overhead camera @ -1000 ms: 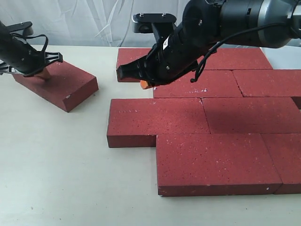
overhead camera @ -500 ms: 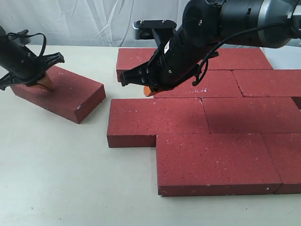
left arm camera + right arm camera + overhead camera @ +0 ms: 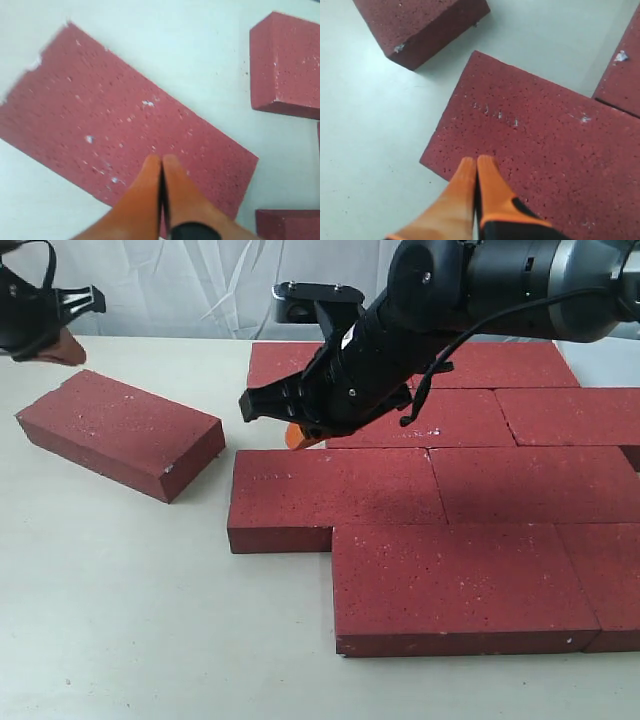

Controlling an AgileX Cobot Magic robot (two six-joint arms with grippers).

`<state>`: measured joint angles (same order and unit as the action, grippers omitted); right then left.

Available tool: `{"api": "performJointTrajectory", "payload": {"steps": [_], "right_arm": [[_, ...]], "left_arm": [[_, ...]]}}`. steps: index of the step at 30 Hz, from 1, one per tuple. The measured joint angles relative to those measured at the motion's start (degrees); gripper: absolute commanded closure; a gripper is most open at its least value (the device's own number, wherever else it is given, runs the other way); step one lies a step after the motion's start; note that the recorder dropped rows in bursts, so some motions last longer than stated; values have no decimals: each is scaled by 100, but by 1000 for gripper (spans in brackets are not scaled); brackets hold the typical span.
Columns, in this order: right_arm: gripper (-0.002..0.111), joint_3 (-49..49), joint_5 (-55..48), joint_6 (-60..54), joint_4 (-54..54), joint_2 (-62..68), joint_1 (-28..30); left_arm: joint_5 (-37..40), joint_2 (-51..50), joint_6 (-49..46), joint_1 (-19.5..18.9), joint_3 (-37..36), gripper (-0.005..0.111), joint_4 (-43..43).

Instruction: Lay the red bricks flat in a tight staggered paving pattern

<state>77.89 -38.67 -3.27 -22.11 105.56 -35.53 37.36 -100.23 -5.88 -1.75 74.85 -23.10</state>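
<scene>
Lifted clear of the loose brick [image 3: 120, 432], the left gripper [image 3: 62, 348] now hangs above its far end with its orange fingers pressed together and empty. Its arm is cut off by the frame edge. That brick lies flat and skewed, left of the paved patch [image 3: 430, 490] and apart from it. Over the patch's left edge the right gripper [image 3: 297, 437] hovers, likewise closed on nothing; its arm hides part of the back rows.

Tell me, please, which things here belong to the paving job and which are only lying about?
Of the job:
loose red brick, apart and skewed
laid red bricks, in staggered rows
left gripper, shut, holding nothing
right gripper, shut, holding nothing

Only surroundings:
table
white curtain behind
</scene>
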Motion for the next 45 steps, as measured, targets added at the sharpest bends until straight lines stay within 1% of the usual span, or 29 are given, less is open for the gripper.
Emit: {"api": "performJointTrajectory", "payload": {"steps": [1,3,6,9,12,15,23,27,32,45], "right_arm": [[109,0,0,-99,-100,0,0],[109,27,11,-178,-148,13,0],[109,263,11,-248,-180,187,-63],[109,654,-1,-344,-180,652,-261],[109,1558,-272,-368,-265,1365,-413],[109,2495,-535,-379,-426,1946,-436],[109,3979,-673,-379,-1288,3058,-457],[109,4218,-687,-379,-1479,3365,-457],[109,4284,-676,-379,-1478,3635,-457],[109,4393,-562,19,-330,3730,-467]], "left_arm": [[-146,178,-13,0,0,107,401],[-284,239,-1,0,0,107,911],[-440,53,24,0,0,107,1384],[-661,-215,51,0,0,107,1443],[-897,-483,97,0,0,107,1443],[-909,-740,107,0,77,107,1443],[-1067,-1265,108,-48,248,107,1500],[-1067,-1477,108,-142,248,107,1500],[-1031,-1570,108,-152,248,107,1500],[-600,-1572,108,-152,257,107,1504]]}}
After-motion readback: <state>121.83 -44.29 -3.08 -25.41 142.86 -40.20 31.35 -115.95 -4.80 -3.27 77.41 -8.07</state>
